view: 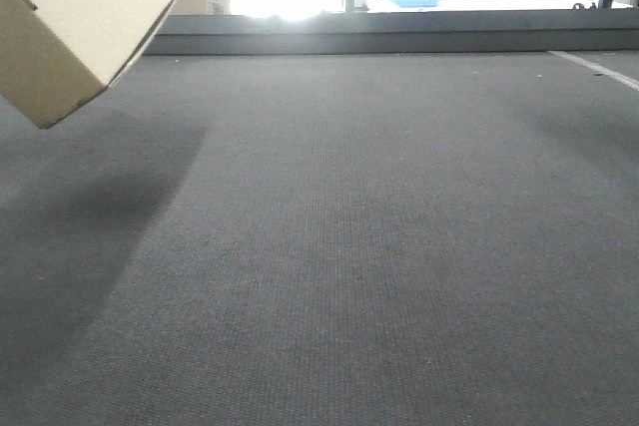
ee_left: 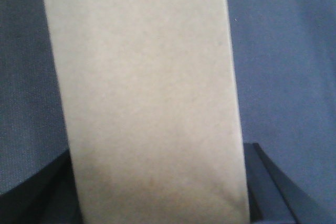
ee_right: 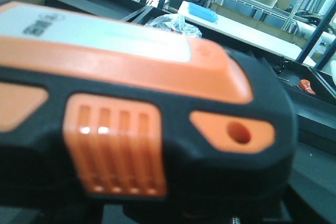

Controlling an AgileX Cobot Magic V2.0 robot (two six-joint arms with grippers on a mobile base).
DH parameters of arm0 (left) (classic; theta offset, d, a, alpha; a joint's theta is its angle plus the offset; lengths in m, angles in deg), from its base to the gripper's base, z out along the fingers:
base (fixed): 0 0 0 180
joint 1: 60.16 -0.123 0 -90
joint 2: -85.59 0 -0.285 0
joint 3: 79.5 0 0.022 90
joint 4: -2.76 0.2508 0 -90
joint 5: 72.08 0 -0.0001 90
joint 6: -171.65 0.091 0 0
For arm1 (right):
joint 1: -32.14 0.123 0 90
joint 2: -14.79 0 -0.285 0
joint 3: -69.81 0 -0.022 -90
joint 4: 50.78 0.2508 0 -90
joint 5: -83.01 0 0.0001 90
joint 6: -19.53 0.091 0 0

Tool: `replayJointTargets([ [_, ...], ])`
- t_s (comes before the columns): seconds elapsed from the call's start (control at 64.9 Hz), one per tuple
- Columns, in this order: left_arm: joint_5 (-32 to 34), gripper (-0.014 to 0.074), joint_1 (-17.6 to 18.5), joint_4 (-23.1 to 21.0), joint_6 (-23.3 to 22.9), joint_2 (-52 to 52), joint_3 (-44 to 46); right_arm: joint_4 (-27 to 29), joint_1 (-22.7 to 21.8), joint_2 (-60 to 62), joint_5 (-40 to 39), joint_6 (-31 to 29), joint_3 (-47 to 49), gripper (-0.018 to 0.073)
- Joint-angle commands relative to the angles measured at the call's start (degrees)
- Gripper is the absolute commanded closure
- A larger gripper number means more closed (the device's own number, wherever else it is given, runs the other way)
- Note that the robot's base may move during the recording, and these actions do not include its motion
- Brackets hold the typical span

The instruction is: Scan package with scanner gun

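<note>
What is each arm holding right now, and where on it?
Left gripper clamps the package across two opposite sides, raised and tilted. The scanner gun fills the right wrist view; its hold is hidden.

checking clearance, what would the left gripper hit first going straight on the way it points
The package: its tan face fills the left wrist view, between the fingers of the left gripper. Behind it only grey surface shows.

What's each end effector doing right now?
Left end effector: closed on the box, held in midair.
Right end effector: apparently holding the scanner; fingers hidden.
</note>
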Motion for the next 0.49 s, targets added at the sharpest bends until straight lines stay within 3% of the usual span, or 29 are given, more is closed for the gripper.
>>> replayJointTargets([
  [0.0,0.41,0.0707,0.22,-0.77,-0.05,0.95,0.05,0.27,-0.19,-0.04,-3.09,-1.08,1.10,0.0714],
  [0.478,0.41,0.0707,0.19,-1.34,-0.05,0.95,0.05,-2.06,-0.09,-3.29,-4.97,-1.18,1.10,0.0714],
])
